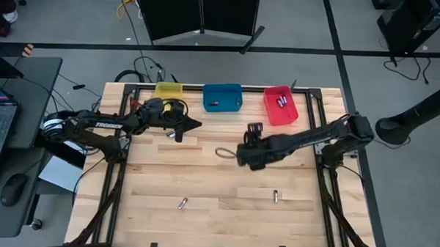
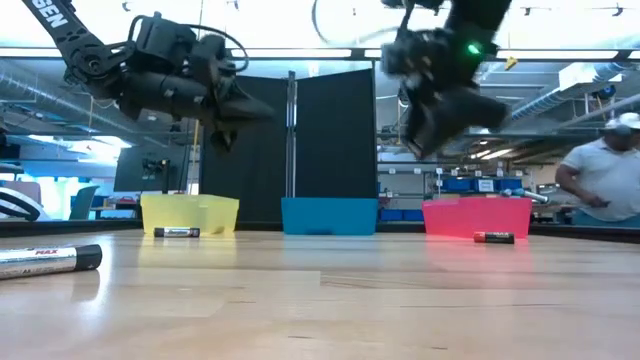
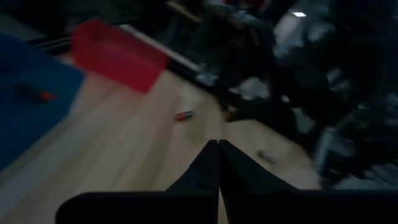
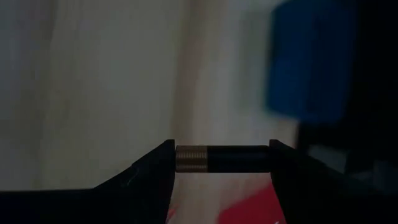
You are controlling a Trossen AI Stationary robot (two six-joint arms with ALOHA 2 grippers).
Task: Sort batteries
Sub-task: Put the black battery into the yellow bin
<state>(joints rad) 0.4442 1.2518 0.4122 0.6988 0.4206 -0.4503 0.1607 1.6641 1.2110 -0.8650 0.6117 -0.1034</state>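
My right gripper (image 1: pixel 254 129) hovers above the table's middle, near the red bin (image 1: pixel 280 106), and holds a black battery with a coppery end (image 4: pixel 222 158). My left gripper (image 1: pixel 194 125) is shut and empty, raised in the air (image 2: pixel 250 110) near the yellow bin (image 1: pixel 170 89). Loose batteries lie flat on the wood: one near the left gripper (image 1: pixel 172 135) and two toward the near edge (image 1: pixel 182 203), (image 1: pixel 276 195). More batteries lie inside the red bin (image 1: pixel 282 101), and one is in the blue bin (image 1: pixel 215 103). My right gripper holds the black battery end to end: one finger (image 4: pixel 155 171) is on its coppery end (image 4: pixel 190 158), the other finger (image 4: pixel 283 163) on its dark end. The battery spans the gap between the fingers and is lifted clear of the table.
Yellow, blue (image 1: pixel 222 96) and red bins stand in a row along the far edge. A loop of cable (image 1: pixel 225 153) hangs by the right arm. A person (image 2: pixel 605 180) stands beyond the table's right side. Bare wood lies in the table's middle and along the near edge.
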